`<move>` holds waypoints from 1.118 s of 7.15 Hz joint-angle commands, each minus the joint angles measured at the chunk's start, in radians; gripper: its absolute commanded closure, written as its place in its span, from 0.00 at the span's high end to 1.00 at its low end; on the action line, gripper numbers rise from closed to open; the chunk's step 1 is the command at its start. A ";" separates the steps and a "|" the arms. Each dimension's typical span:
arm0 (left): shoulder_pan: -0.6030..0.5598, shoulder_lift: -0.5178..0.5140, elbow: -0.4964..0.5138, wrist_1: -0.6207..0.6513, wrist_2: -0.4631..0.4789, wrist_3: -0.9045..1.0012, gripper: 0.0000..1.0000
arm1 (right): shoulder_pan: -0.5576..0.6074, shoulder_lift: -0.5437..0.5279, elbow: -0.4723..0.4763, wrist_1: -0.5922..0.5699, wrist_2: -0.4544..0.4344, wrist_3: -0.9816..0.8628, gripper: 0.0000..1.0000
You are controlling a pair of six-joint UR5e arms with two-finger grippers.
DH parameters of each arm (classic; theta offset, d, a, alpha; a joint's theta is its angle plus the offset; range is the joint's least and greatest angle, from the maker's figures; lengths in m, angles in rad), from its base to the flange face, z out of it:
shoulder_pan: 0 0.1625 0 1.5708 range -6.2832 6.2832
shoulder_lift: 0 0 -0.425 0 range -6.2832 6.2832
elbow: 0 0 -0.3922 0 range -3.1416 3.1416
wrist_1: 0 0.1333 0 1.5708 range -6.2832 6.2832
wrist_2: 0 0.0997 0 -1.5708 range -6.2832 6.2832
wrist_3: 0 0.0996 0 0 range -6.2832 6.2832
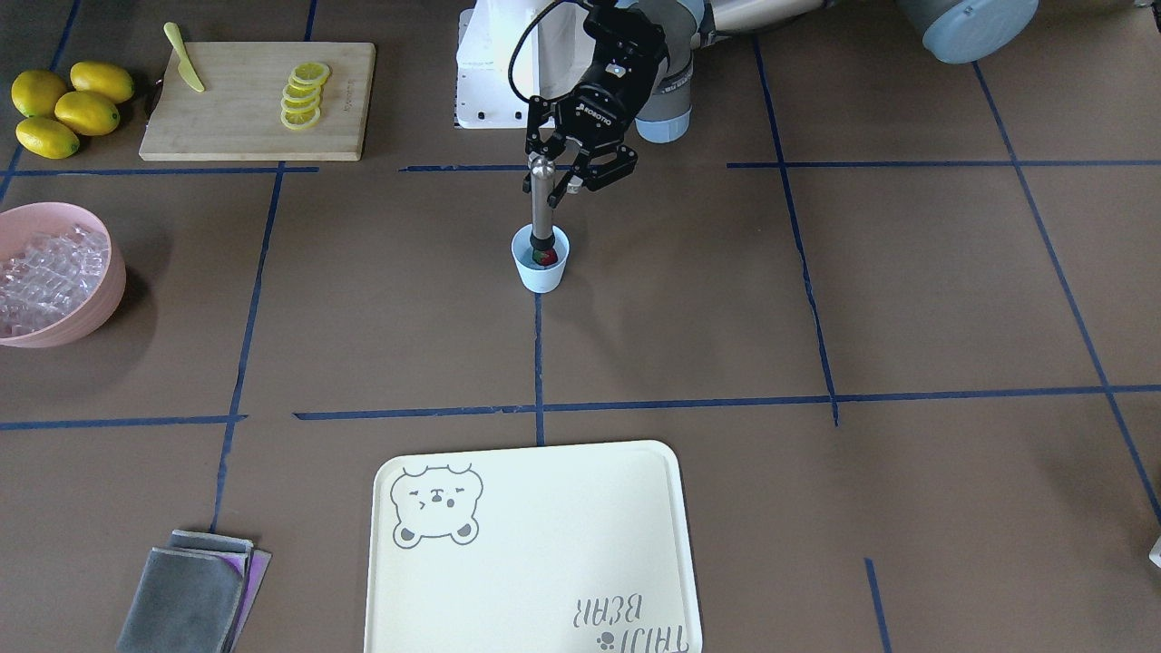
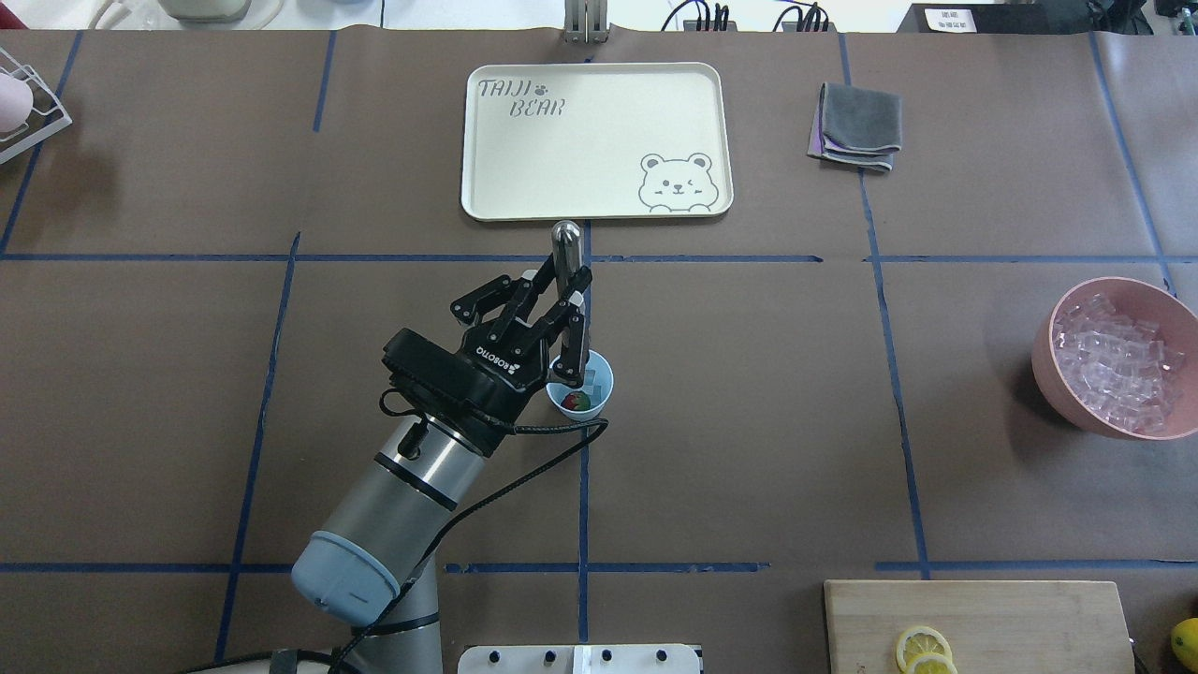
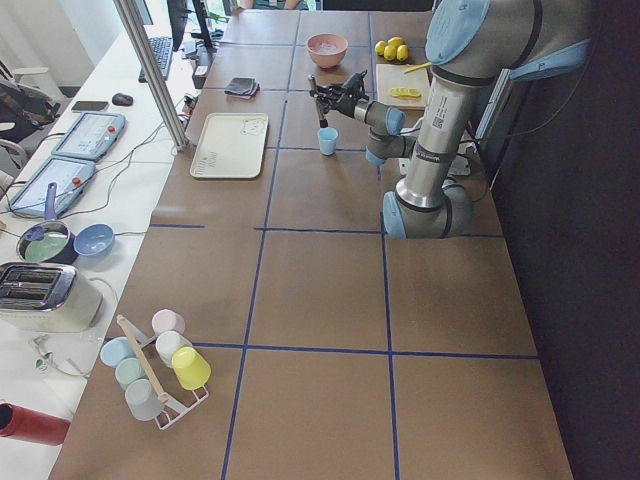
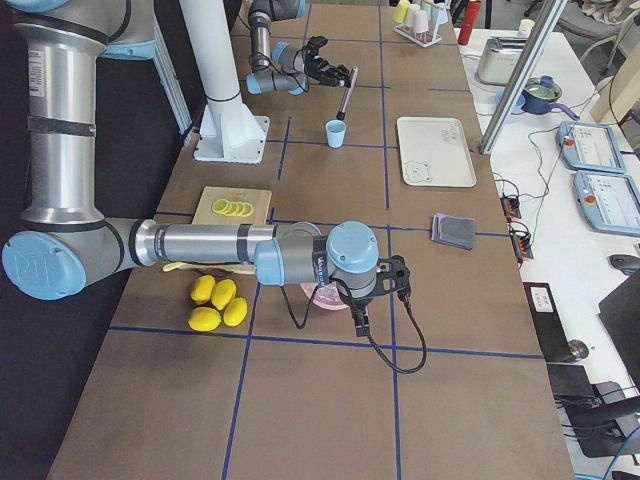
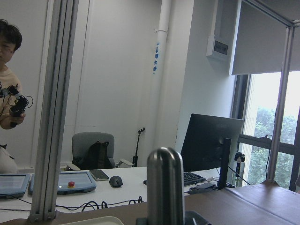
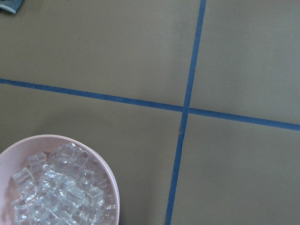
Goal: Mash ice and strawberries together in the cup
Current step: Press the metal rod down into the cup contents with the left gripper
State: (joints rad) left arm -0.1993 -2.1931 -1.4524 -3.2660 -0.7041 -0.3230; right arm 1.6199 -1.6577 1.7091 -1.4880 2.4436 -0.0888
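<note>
L gripper (image 1: 558,178) clamped on masher (image 1: 541,207), tip in cup (image 1: 541,277) at strawberry (image 1: 547,259); R gripper (image 4: 400,283) well off cup, open and empty.

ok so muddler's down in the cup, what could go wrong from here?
1. The cup stands free, with the right tool away by the pink bowl, so an off-centre push could tip or slide it.
2. The left tool grips the muddler high on its shaft; under load it may pivot or slip.
3. The strawberry is small and rounded; it could squirt aside rather than mash.
</note>
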 commanded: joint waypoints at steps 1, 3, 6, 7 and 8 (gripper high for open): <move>-0.011 -0.002 0.044 -0.017 -0.006 -0.043 0.00 | 0.000 -0.001 0.000 0.000 0.000 0.000 0.99; 0.001 0.003 0.044 -0.015 0.000 -0.067 0.00 | 0.000 0.001 0.001 0.000 -0.002 0.000 0.99; 0.026 0.006 0.046 -0.009 0.005 -0.082 0.00 | 0.000 -0.001 0.000 0.000 -0.002 0.000 0.99; 0.029 0.006 0.047 -0.008 0.005 -0.080 0.00 | 0.000 -0.001 0.000 0.000 -0.002 -0.002 0.99; 0.028 0.004 0.065 -0.006 0.006 -0.082 0.00 | 0.000 -0.001 0.000 0.000 0.000 0.000 0.99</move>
State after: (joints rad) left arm -0.1725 -2.1879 -1.4010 -3.2739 -0.6993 -0.4041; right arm 1.6199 -1.6581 1.7090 -1.4880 2.4424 -0.0896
